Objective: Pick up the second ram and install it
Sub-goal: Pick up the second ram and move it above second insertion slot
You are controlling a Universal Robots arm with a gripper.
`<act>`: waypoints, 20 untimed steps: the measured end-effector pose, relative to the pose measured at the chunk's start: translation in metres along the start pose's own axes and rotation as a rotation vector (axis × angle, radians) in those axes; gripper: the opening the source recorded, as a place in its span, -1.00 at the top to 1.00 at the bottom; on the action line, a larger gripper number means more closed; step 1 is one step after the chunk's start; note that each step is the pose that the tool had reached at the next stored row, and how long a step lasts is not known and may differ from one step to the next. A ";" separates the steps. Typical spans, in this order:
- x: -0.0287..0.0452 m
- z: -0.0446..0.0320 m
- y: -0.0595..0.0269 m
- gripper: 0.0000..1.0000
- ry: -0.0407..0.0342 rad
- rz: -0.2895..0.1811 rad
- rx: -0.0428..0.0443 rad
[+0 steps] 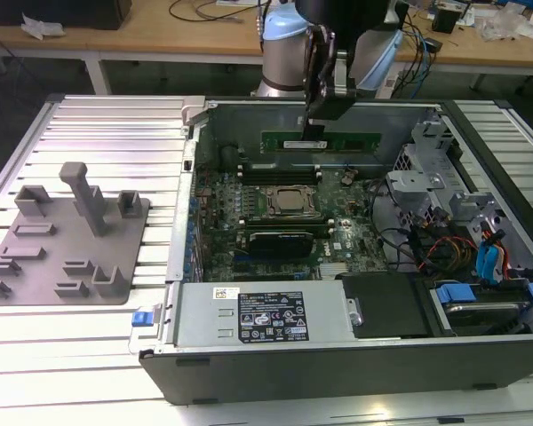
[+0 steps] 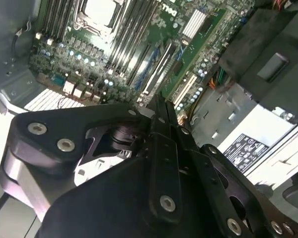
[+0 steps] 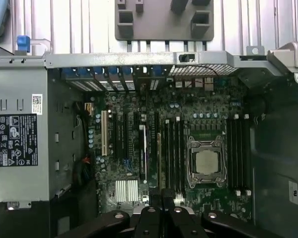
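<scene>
The open computer case (image 1: 249, 368) lies on the slatted worktop (image 1: 115, 133) with its motherboard (image 1: 346, 226) facing up. Memory slots (image 3: 175, 148) run in tight parallel rows on both sides of the CPU (image 1: 290, 201).

In the exterior view, the second ram (image 1: 355, 142) hangs level over the far part of the board, well clear of any slot. The gripper (image 1: 317, 126) has its jaws clamped on the stick's upper edge near the middle.

With so narrow a hold, the stick could likely pivot under load, so one end seats and the other rides high. Because the slots are closely packed, a slight sideways error may land it on a slot wall or in the wrong row. Pressing down while skewed could strain the board.
</scene>
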State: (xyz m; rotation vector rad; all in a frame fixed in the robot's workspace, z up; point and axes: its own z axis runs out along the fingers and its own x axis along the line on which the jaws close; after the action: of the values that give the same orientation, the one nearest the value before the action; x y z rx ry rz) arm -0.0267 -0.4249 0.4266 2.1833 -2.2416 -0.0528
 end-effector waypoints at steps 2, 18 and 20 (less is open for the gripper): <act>-0.0012 0.0042 -0.0052 0.81 0.0001 0.000 -0.0002; -0.0229 0.0558 -0.0035 0.81 0.0034 0.000 -0.0039; -0.0255 0.0621 -0.0024 0.81 0.0041 0.000 -0.0042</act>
State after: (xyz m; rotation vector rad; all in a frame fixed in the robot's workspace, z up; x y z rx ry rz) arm -0.0256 -0.3985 0.3648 2.1794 -2.2372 -0.0529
